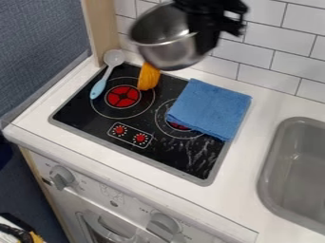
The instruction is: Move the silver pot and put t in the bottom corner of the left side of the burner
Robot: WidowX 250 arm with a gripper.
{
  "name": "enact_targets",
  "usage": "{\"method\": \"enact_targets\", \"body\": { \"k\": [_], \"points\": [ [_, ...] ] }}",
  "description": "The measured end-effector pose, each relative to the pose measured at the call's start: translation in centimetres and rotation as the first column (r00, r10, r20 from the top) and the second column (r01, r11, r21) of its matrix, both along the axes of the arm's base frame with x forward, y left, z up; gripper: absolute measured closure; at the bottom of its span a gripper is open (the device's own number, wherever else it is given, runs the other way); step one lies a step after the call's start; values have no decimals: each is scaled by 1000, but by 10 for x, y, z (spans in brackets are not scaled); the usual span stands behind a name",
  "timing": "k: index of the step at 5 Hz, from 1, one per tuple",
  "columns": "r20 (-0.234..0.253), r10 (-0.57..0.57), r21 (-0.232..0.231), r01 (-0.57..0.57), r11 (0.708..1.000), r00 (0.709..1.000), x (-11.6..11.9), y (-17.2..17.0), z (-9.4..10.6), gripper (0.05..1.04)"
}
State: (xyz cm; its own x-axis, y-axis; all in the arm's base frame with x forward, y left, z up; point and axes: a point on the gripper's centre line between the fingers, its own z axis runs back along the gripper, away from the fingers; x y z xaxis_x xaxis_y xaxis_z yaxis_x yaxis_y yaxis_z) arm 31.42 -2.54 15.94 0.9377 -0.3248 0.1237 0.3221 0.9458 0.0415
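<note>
Silver pot [166, 47] | jaws grasping its rim | tilted, aloft | risk: one-sided grip may swivel, toppling it at set-down

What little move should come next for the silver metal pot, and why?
Probably carry the pot toward the bottom left corner of the black flat stovetop, since it hangs in the air by the white tiled wall, away from there.

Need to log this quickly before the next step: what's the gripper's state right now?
Gripper: closed on the silver pot by its side, holding it up above the stove.
</note>
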Motion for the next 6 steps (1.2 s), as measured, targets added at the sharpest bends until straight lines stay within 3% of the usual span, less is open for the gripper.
{"method": "enact_targets", "body": {
  "k": [1, 2, 5, 6],
  "points": [
    [-62, 114, 44, -111, 993, 992, -39, 42, -13, 1000],
    [-93, 240, 46, -236, 971, 966, -66, 80, -37, 1000],
    [-161, 323, 84, -314, 946, 933, -57, 130, -119, 1000],
    [-175, 321, 97, -308, 947, 931, -49, 135, -129, 1000]
  ]
}}
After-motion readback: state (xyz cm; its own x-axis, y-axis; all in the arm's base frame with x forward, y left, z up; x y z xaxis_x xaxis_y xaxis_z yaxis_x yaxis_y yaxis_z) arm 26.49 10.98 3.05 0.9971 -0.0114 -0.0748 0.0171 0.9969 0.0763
